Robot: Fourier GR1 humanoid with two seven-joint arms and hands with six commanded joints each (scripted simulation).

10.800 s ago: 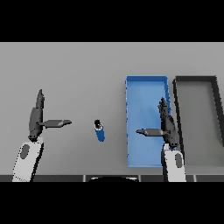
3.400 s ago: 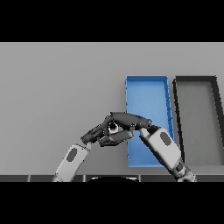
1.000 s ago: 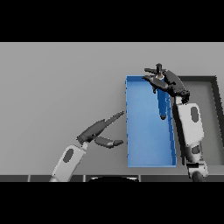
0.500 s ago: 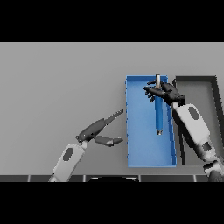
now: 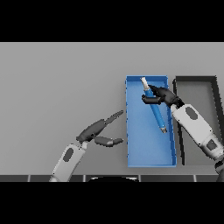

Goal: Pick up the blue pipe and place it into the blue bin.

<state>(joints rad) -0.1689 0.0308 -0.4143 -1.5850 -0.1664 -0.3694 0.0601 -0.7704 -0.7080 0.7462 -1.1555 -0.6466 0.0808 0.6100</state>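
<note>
The right hand (image 5: pixel 159 96) is reaching over the far part of the blue bin (image 5: pixel 148 162), its fingers opening over the upper stretch of the blue pipe (image 5: pixel 154 108) and letting it go. The pipe is lying at a slant within the bin's outline, its pale far end pointing toward the far wall and its grey near end angling right toward the bin's right wall; whether it is resting on the bin floor or still just above it cannot be told. The placing step is looking nearly done. The next move is calling for the hand to lift clear. The left hand (image 5: pixel 97 131) is idling over the grey table (image 5: pixel 57 87) just left of the bin, fingers relaxed, holding nothing. A black bin (image 5: pixel 197 83) is sitting just right of the blue one.
</note>
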